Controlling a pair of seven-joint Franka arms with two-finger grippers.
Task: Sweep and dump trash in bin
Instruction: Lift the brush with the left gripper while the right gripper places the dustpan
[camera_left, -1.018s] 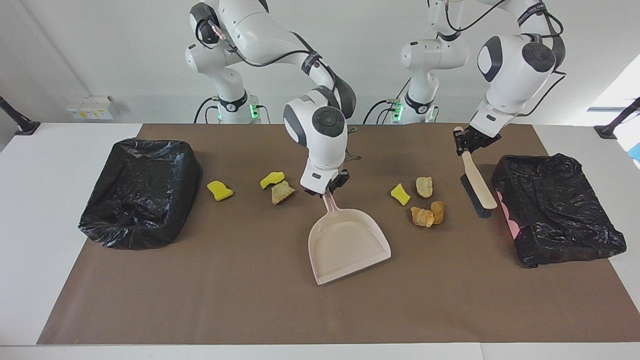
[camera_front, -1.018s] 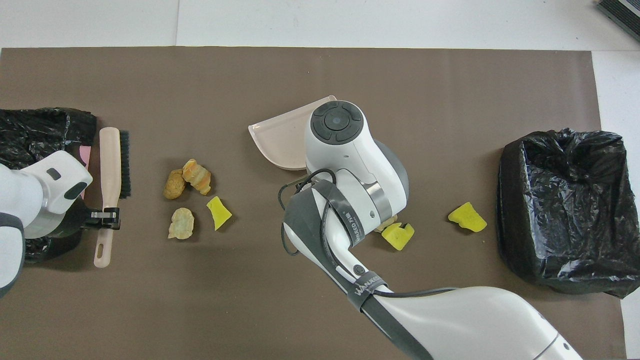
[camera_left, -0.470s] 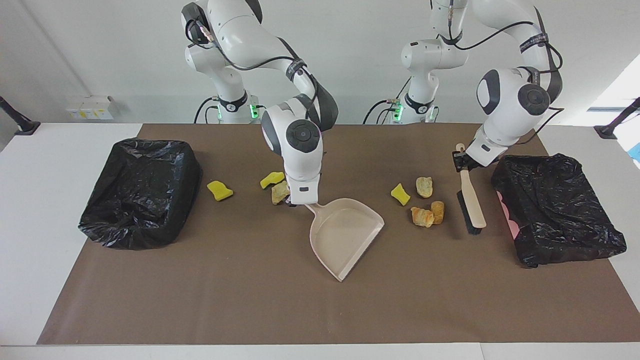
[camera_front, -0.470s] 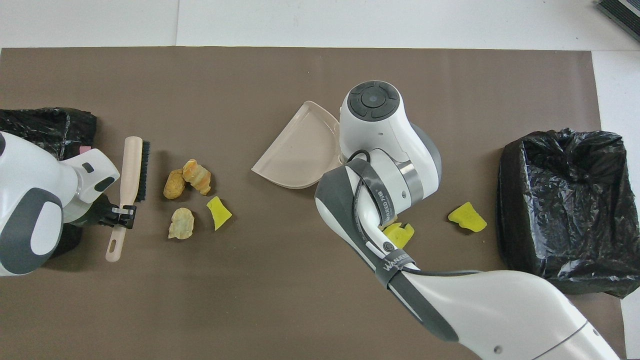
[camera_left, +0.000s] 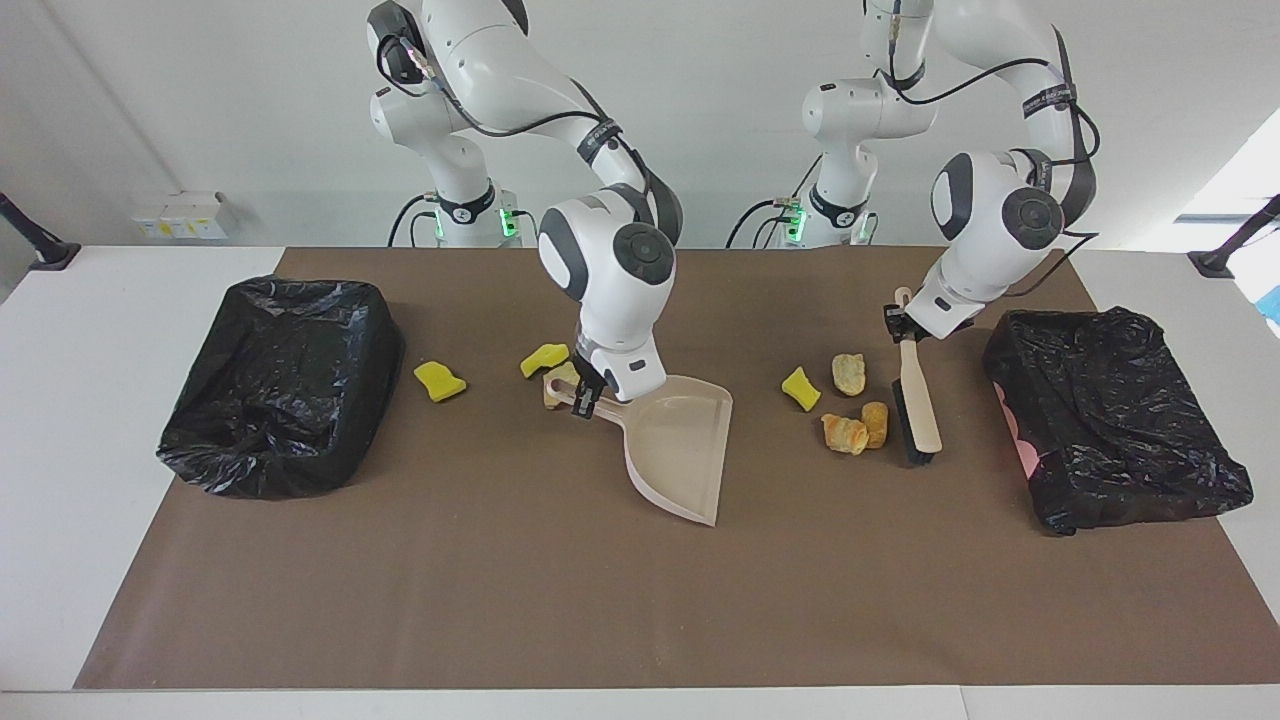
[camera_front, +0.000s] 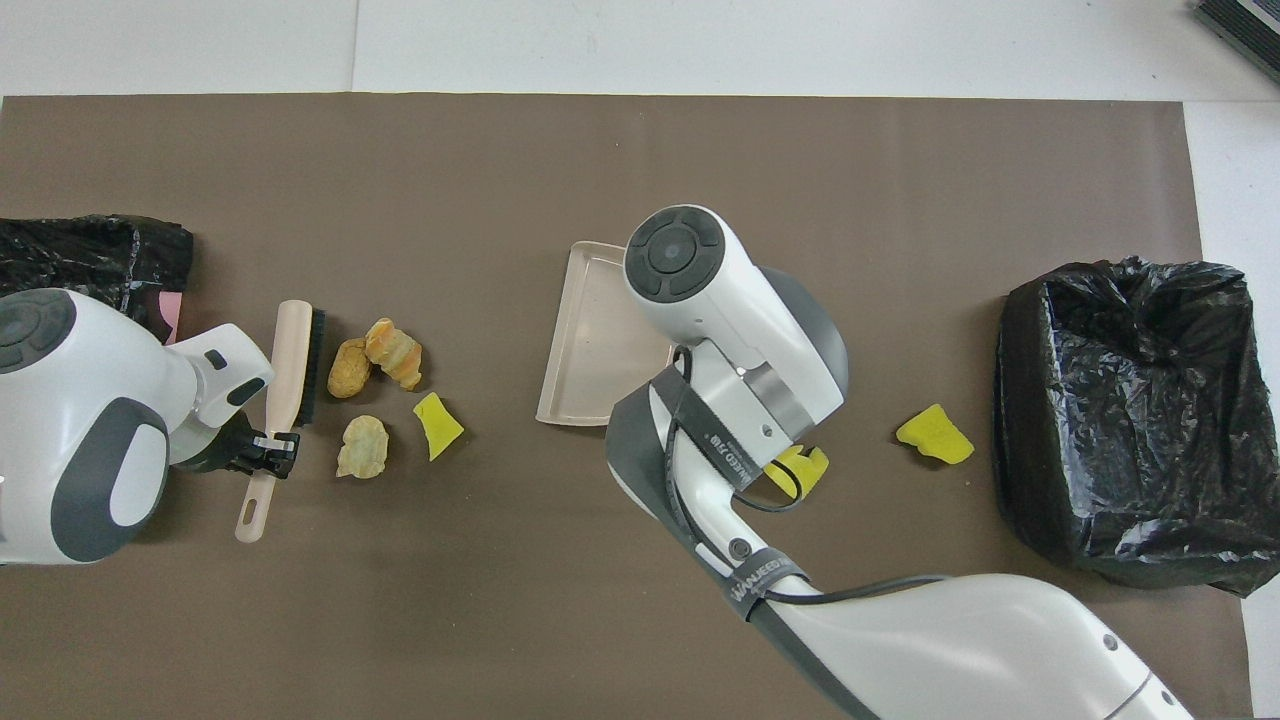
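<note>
Left gripper (camera_left: 897, 323) pinching brush (camera_left: 917, 400) handle beside trash (camera_left: 852, 418), right gripper (camera_left: 588, 392) (wrist bent) clamped on dustpan (camera_left: 680, 440) handle.

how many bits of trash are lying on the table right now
7. Four beside the wooden brush at the left arm's end: yellow sponge piece and three tan bread chunks. Three toward the right arm's end: sponge pieces, part-hidden chunk.

White counter (camera_left: 60, 420) covered by a brown mat (camera_left: 560, 610), plain white wall (camera_left: 200, 90) with a small outlet box (camera_left: 180, 215), daylight from a window (camera_left: 1240, 180) at one edge.
</note>
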